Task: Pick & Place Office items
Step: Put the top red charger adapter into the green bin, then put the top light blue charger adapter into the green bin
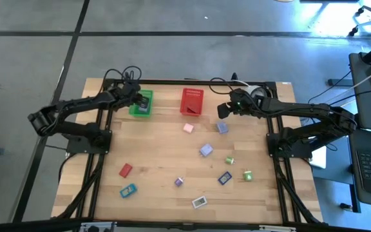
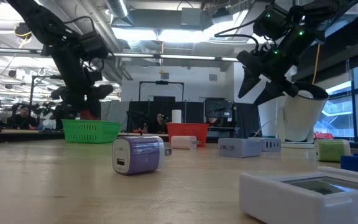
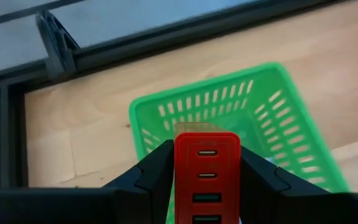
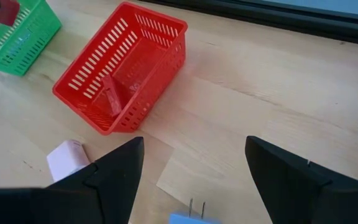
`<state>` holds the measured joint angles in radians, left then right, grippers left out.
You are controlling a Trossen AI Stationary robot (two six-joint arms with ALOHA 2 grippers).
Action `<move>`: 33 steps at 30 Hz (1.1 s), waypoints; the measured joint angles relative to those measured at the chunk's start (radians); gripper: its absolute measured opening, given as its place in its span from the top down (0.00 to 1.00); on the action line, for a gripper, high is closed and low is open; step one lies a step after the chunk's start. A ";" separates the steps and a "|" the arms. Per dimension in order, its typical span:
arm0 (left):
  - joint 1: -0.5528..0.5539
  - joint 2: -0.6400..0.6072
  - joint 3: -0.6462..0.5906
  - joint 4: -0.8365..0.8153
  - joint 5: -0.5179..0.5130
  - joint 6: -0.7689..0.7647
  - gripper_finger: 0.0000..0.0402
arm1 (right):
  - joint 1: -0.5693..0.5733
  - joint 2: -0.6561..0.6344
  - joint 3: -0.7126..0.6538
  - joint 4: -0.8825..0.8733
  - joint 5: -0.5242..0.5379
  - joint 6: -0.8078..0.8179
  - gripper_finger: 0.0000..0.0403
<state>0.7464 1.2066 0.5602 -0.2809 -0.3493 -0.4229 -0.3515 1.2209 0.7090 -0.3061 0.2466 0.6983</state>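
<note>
So, left gripper pinching red charger block — block hangs right above green basket, long axis pointing down into it, so drop is straight down. Right gripper spread wide, empty, hovering near red basket — lavender block closest.

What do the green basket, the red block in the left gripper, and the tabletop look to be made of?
Green basket: likely moulded plastic, with even slotted walls and a slight sheen. Red block, clamped in the left gripper above that basket: probably smooth, hard plastic; its face carries a row of port-like openings. Table: appears to be wood, a pale matte surface of jointed planks with visible grain.
</note>
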 joint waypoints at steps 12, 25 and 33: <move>0.000 0.044 0.000 0.040 -0.041 0.004 0.60 | 0.000 0.000 0.000 0.000 0.000 0.001 0.30; 0.000 -0.017 0.046 0.034 -0.015 0.026 0.47 | 0.000 0.000 0.001 -0.001 -0.090 0.007 0.30; -0.014 -0.125 0.142 0.040 0.169 0.018 0.47 | 0.055 0.000 0.002 -0.094 -0.237 0.057 0.30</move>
<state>0.7323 1.0819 0.7018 -0.2413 -0.1806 -0.4053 -0.2962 1.2209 0.7105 -0.4000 0.0098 0.7556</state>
